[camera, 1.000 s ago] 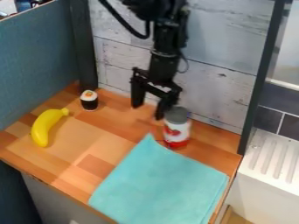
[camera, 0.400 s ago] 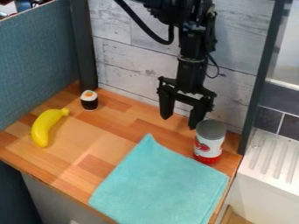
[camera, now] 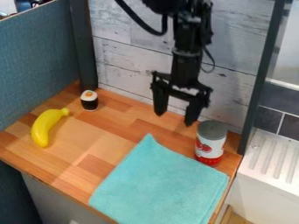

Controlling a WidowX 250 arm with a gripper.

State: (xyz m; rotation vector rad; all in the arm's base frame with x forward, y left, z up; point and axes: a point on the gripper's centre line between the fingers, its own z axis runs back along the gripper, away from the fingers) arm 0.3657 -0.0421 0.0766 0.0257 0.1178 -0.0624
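Observation:
The black gripper (camera: 173, 119) hangs over the back of the wooden counter, its two fingers spread apart with nothing between them. Just right of its right finger, and apart from it, a can (camera: 210, 143) with a grey top and a white and red side stands upright. In front of the gripper lies a turquoise cloth (camera: 159, 183), spread flat, with its far corner pointing back. A small sushi-like toy (camera: 89, 100) stands at the back left. The yellow banana (camera: 46, 127) lies on the left part of the counter.
The wooden counter (camera: 70, 151) meets a teal panel (camera: 38, 61) at left and a pale plank wall (camera: 131, 52) behind. A dark post (camera: 262, 74) rises at its right corner, with a white ridged drainer (camera: 274, 162) beyond.
The can has shifted right along the counter, away from the cloth's far corner. The gripper moved right as well, then slightly back left and up, leaving a gap to the can.

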